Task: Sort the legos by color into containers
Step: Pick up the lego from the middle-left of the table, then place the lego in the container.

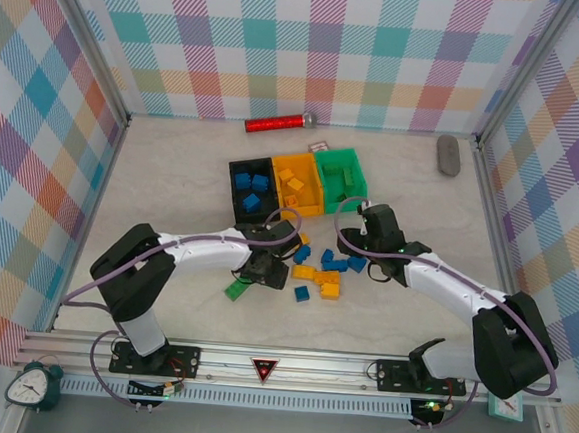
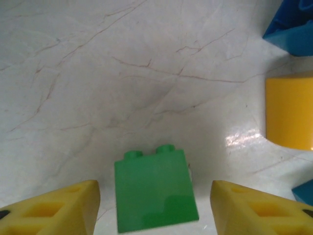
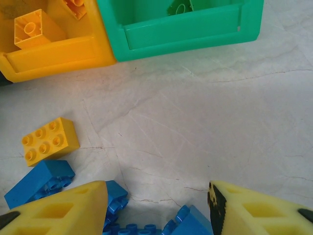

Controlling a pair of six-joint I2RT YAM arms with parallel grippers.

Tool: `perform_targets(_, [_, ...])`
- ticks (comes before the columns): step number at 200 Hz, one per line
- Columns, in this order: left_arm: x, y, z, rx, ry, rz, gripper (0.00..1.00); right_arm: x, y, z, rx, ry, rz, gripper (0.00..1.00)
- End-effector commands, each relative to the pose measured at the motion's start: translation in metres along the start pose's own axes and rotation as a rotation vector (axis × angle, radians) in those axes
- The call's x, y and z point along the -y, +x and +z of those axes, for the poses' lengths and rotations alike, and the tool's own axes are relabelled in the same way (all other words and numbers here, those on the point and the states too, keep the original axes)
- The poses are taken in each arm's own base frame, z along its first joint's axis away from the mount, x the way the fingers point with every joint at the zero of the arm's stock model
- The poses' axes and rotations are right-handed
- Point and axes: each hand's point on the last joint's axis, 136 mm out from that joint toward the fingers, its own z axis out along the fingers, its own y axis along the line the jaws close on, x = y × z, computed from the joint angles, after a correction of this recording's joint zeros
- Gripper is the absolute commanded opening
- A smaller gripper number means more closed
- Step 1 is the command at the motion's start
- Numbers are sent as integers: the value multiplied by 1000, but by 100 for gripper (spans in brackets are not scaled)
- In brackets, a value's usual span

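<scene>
The left fingers are standing open on either side of a green lego, with a gap showing on each side, so nothing is being gripped yet. That brick is lying toward the near edge of the surface, left of the middle, and it is sitting slightly askew to the fingers. To me that is the main worry: if they close on it crooked, the brick could end up twisting or popping out. A yellow lego is lying near one finger and could be getting shoved aside.

The right fingers are standing apart too, gripping nothing that I can see, and hanging over a cluster of blue legos near the middle of the surface. Those are lying packed close, so one grab may be catching two.

The green bin is sitting toward the far edge, last in the row after the black bin and the orange bin, on the right arm's side. Carrying the green brick there looks like it is risking a clash between the arms.
</scene>
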Motion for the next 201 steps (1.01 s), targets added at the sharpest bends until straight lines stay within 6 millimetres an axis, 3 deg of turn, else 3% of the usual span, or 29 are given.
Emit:
perform_targets(1, [9, -6, 4, -6, 15, -24, 52, 0, -3, -4, 18, -1, 10, 57])
perform_targets(26, [10, -11, -1, -1, 6, -29, 40, 0, -5, -7, 33, -4, 14, 57])
perform_targets(66, [8, -37, -29, 74, -35, -26, 39, 0, -6, -10, 39, -12, 23, 57])
perform_targets(97, [19, -61, -44, 128, -19, -24, 37, 1, -5, -11, 39, -8, 25, 57])
perform_targets(135, [18, -59, -41, 82, -50, -16, 37, 2, -6, -14, 48, -6, 27, 57])
perform_targets(156, [20, -66, -48, 117, -27, -27, 38, 1, -8, -17, 65, -13, 32, 57])
perform_targets(176, [26, -86, -65, 176, -7, -33, 37, 3, -6, -16, 60, -11, 37, 57])
perform_targets(201, [34, -125, -87, 261, 38, -58, 37, 0, -8, -17, 63, -24, 41, 57])
